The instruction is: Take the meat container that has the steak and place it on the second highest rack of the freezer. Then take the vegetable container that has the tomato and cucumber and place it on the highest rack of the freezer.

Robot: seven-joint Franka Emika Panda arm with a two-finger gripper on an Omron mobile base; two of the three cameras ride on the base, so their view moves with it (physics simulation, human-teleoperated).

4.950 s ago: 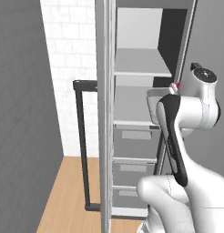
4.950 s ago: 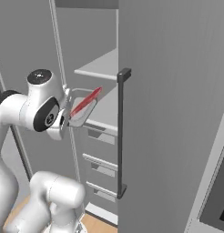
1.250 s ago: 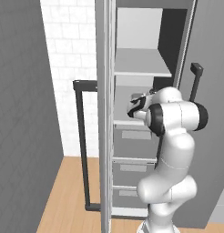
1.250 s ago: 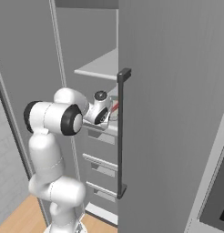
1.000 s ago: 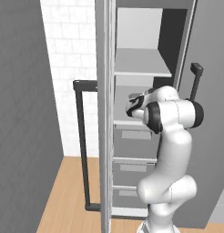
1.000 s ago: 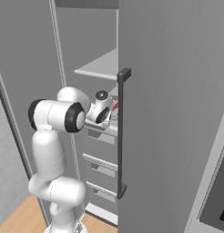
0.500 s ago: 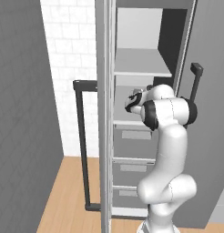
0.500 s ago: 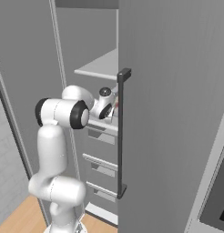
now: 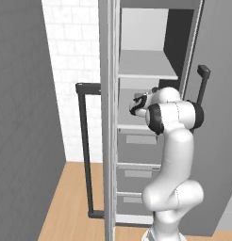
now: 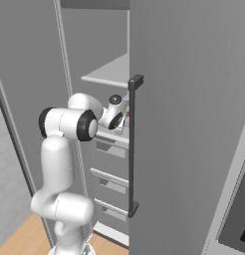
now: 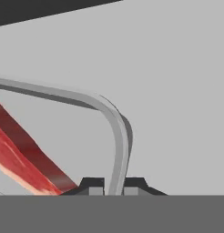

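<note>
Tool (image 11: 113, 184) clamped on rim of one meat container (image 11: 114, 123); one steak (image 11: 22, 157) inside

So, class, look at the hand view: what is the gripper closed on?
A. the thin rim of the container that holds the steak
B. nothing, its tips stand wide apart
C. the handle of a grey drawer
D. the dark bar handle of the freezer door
A: in the hand view the gripper has its two tips pressed on either side of the pale container rim, with the red steak lying inside it.
</note>
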